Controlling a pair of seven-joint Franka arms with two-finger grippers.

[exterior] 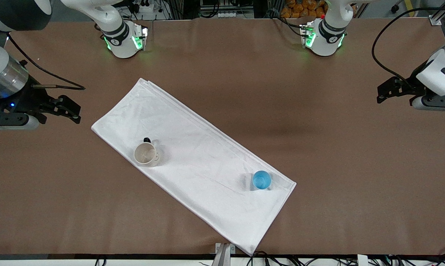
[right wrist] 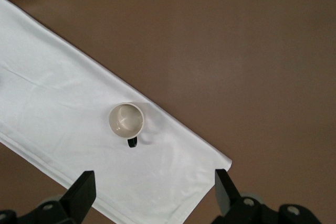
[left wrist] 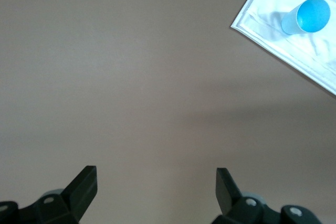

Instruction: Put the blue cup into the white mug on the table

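The blue cup [exterior: 262,180] stands upright on the white cloth, toward the left arm's end of it; it also shows in the left wrist view [left wrist: 308,16]. The white mug [exterior: 146,154] with its black handle stands upright on the cloth toward the right arm's end, seen in the right wrist view [right wrist: 126,120] too. My left gripper [exterior: 382,94] is open and empty, up over bare table [exterior: 318,111] at its own end. My right gripper [exterior: 71,110] is open and empty, up by the cloth's corner at the other end.
A large white folded cloth [exterior: 200,162] lies slantwise across the middle of the table, one corner reaching the table's front edge. Both arm bases [exterior: 124,37] stand along the edge farthest from the front camera.
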